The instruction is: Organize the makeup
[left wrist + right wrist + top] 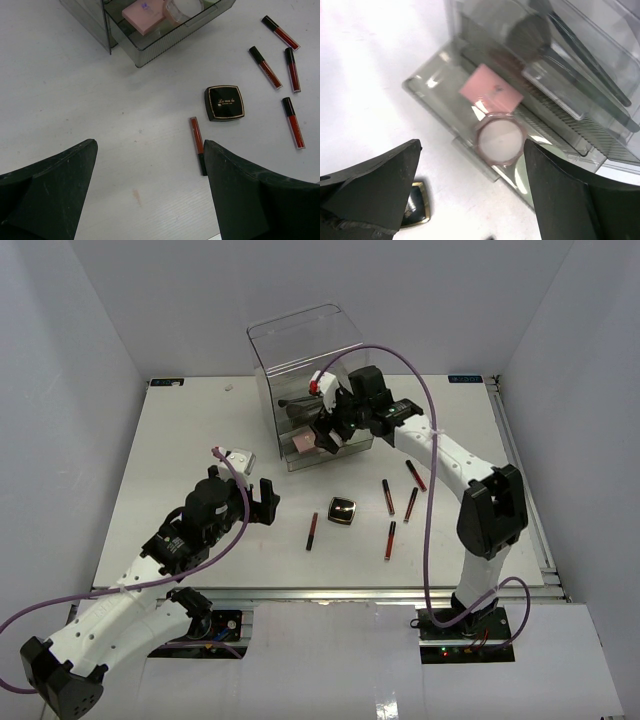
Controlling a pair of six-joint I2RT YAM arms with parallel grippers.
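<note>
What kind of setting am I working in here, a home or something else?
Probably a robot lab test cell, not a home: plain white walls enclose a white table, with a clear acrylic drawer box and slim red-and-black tubes staged on it.

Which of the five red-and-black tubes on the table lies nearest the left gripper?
The lone tube left of the black compact, on the side of the left gripper; the other four tubes lie on the compact's right.
</note>
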